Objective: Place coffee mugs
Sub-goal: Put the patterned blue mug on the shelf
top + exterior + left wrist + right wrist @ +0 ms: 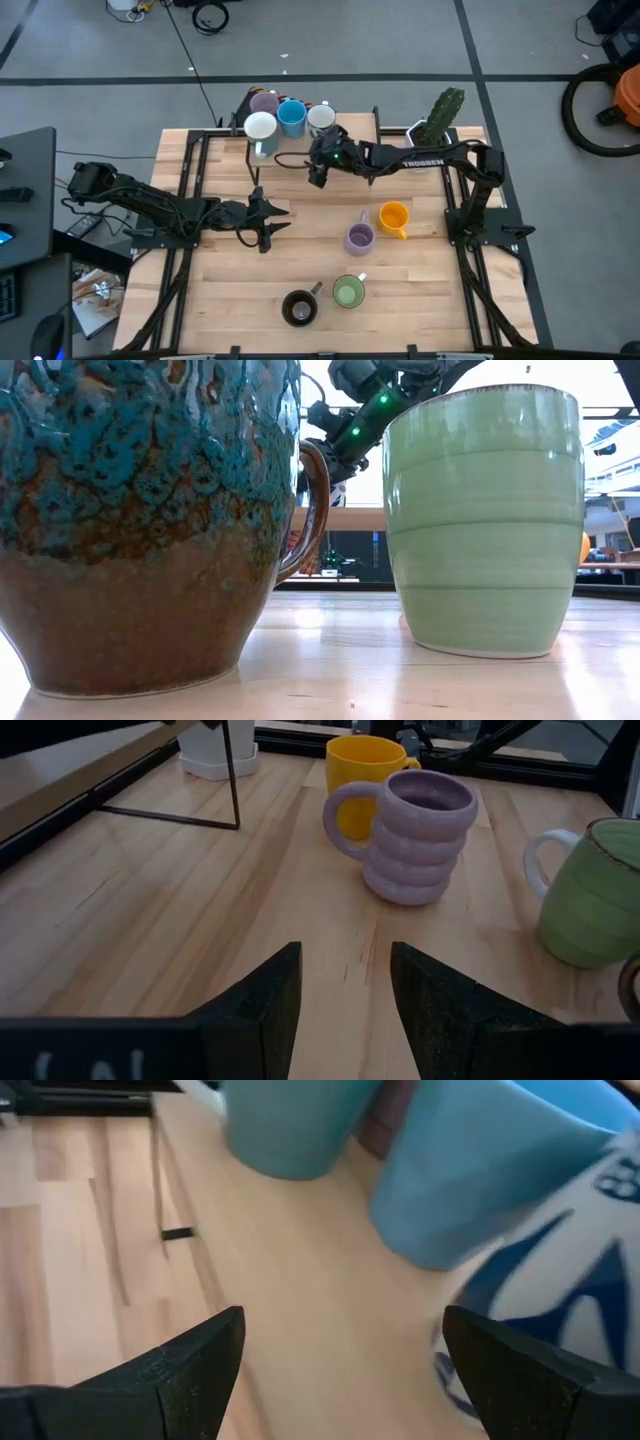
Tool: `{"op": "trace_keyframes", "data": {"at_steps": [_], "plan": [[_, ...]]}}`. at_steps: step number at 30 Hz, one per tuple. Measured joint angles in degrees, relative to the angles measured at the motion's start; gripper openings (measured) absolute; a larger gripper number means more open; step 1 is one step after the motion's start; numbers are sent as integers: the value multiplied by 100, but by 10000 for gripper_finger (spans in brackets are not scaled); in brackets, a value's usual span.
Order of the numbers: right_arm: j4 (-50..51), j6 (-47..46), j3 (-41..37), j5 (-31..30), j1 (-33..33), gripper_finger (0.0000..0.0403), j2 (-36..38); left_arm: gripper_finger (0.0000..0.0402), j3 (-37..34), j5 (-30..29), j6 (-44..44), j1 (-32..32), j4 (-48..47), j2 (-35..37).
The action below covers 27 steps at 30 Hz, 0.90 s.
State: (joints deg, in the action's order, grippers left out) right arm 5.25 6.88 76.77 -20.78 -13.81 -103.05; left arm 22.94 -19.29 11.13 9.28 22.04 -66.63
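Observation:
Four mugs stand on the tabletop: lilac [360, 238], orange [394, 218], green [348, 291] and dark brown [300, 308]. Four more stand in a cluster at the far edge: lilac [265, 102], white [260, 127], blue [292, 116] and white [321, 118]. My right gripper [318, 177] hangs open just near of that cluster; its wrist view shows the blue mug [480, 1170] and a blue-patterned white mug [560, 1300] close ahead of the open fingers [340, 1330]. My left gripper [272, 222] is open above the table's left middle, facing the lilac mug [415, 835].
A black wire frame [252, 160] carries the far-edge mugs, and one of its legs [232, 780] stands on the table. A white pot with a green cactus [440, 118] sits at the far right. Bare wood lies between my left gripper and the lilac mug.

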Motion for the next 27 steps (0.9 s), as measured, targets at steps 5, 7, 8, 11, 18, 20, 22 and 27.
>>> {"op": "trace_keyframes", "data": {"at_steps": [5,7,8,11,18,20,22,27], "plan": [[49,69,0,191,-117,347,0,160,0,0,18,0,9,0],[104,80,0,282,-173,347,0,160,0,0,16,0,9,0],[113,85,0,294,-207,347,0,160,0,0,16,0,9,0],[123,181,0,310,-288,347,0,160,0,-1,16,0,11,0],[188,300,0,339,-421,347,0,160,0,0,9,0,11,0],[191,320,-1,370,-455,347,0,160,0,0,7,0,11,0],[193,334,0,396,-494,347,0,160,0,0,7,0,11,0],[201,336,0,521,-581,347,0,160,0,0,7,0,11,0]]}}
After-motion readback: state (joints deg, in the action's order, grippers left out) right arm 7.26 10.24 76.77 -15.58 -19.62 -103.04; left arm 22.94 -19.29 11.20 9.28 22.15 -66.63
